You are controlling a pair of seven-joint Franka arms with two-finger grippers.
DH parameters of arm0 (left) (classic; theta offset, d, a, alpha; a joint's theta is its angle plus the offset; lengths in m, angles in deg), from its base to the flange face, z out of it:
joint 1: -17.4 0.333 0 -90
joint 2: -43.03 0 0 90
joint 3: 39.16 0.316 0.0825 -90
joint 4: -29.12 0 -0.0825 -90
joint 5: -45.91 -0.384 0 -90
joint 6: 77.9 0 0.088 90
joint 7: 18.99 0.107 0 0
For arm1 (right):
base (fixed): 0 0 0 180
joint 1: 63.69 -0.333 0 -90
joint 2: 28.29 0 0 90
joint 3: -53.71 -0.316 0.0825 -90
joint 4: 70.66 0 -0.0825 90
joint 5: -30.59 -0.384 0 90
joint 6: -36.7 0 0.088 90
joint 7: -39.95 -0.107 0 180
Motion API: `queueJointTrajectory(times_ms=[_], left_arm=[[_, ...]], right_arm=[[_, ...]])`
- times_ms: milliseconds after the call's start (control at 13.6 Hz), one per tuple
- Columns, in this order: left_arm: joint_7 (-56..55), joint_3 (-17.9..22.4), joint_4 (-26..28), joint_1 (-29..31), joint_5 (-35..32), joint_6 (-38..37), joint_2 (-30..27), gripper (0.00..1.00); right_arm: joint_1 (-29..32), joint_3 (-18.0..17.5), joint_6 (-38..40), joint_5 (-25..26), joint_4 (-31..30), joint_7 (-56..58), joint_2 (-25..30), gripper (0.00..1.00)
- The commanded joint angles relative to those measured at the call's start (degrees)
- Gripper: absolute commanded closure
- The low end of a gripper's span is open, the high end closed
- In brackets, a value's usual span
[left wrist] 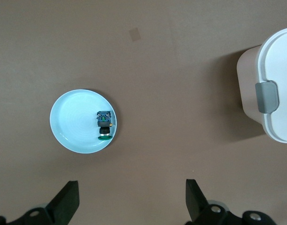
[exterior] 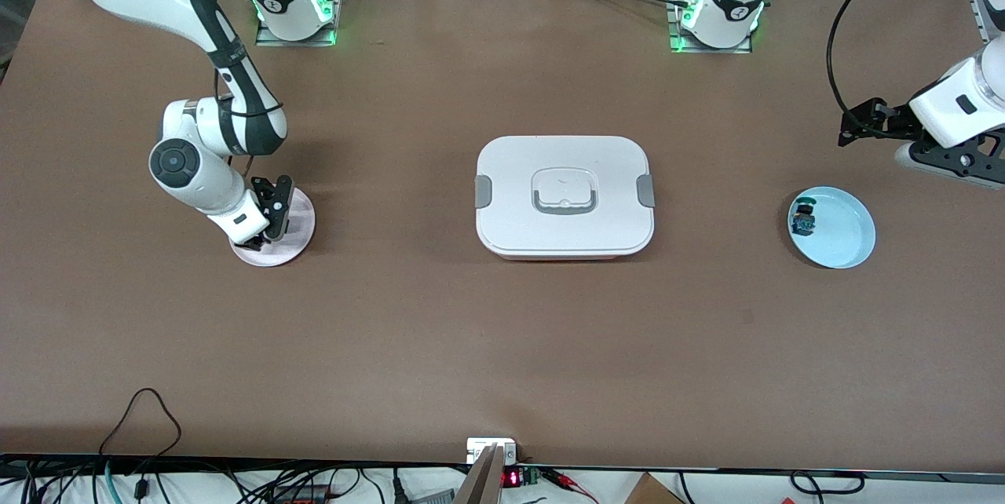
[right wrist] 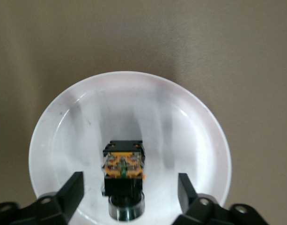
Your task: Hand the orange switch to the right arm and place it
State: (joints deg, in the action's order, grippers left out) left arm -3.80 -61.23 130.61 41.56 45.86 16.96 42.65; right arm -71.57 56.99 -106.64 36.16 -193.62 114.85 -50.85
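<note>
1. Two plates lie on the table: a pale pink plate (exterior: 302, 233) toward the right arm's end and a light blue plate (exterior: 844, 233) toward the left arm's end.
2. Two small switches are in view, one on each plate. The orange switch (right wrist: 123, 168) sits on the pink plate; the switch with blue-green parts (left wrist: 104, 124) sits near the rim of the blue plate.
3. One white lidded box (exterior: 564, 196) with grey side clasps and a grey handle rests at the middle of the table, between the two plates.
4. The right gripper (right wrist: 127, 194) is low over the pink plate, its fingers apart on either side of the orange switch and not touching it.
5. The left gripper (left wrist: 131, 201) waits above bare table toward the left arm's end, fingers wide apart and holding nothing.
6. The surface is a plain brown tabletop (exterior: 502, 347). Cables and a small device with a red display run along its edge nearest the front camera.
</note>
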Motion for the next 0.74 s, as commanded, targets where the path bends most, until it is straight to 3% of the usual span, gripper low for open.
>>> queueJointTrajectory(times_ms=[0,147,515,663], left_arm=[[-1.66,9.47,1.43,-9.89,1.19,0.94,-1.64,0.00],[-1.75,14.58,1.08,-15.00,1.19,0.42,-1.64,0.00],[-1.92,21.44,-5.24,-21.16,0.75,-4.50,-0.59,0.00],[-1.84,23.04,-5.43,-23.46,0.66,-4.51,-0.50,0.00]], right_arm=[[-0.03,-0.03,4.91,-0.29,1.31,-0.63,5.15,0.00],[0.23,0.06,8.59,-0.47,4.29,-2.37,6.74,0.00],[0.32,0.06,25.01,-4.93,15.27,-15.89,9.64,0.00],[0.32,0.06,30.65,-7.14,18.88,-22.57,10.78,0.00]])
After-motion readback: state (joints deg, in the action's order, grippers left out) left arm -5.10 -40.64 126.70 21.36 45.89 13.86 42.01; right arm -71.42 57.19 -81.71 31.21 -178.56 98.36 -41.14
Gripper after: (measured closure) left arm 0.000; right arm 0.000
